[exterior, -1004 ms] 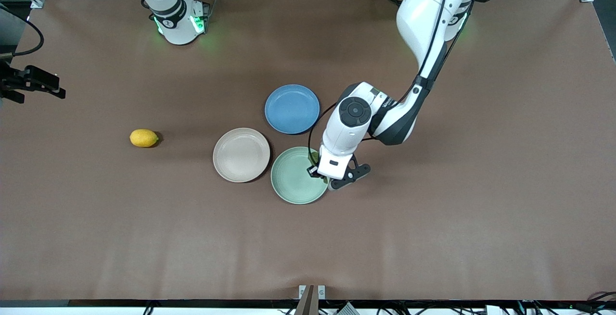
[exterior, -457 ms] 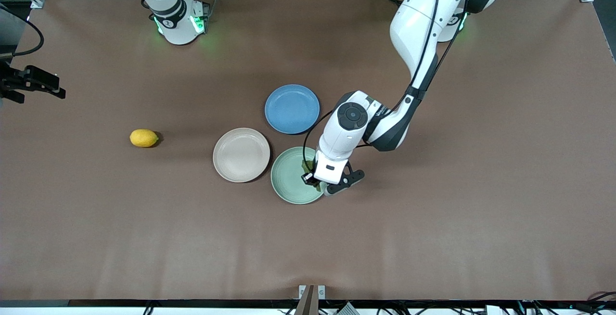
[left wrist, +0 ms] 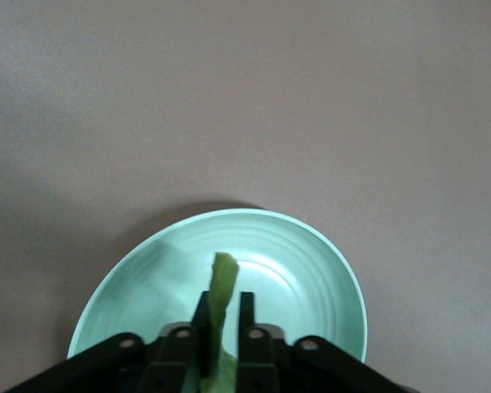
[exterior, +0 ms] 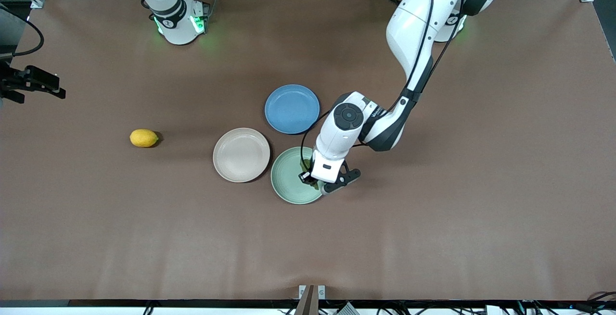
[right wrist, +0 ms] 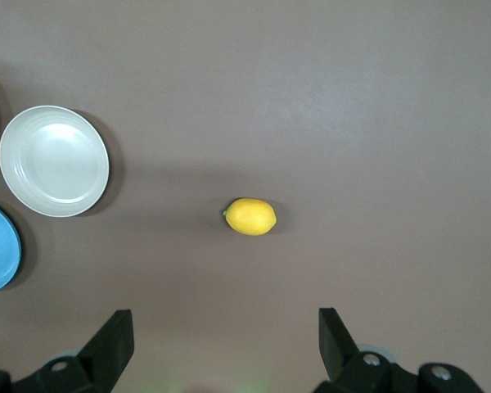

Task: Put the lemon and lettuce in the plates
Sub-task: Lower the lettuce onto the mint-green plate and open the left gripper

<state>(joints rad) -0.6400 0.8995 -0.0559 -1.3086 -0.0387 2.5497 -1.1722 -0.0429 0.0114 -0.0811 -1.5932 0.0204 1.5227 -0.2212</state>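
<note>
While over plate, left hand pinching lettuce.

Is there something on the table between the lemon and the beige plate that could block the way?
Nothing visible does. The lemon lies on bare table toward the right arm's end, and the stretch to the beige plate holds nothing. The right pincer is open off to the side of the lemon.

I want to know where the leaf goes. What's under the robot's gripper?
The mint green plate lies under the left gripper, which pinches the lettuce over it. The gripper hides part of the plate.
</note>
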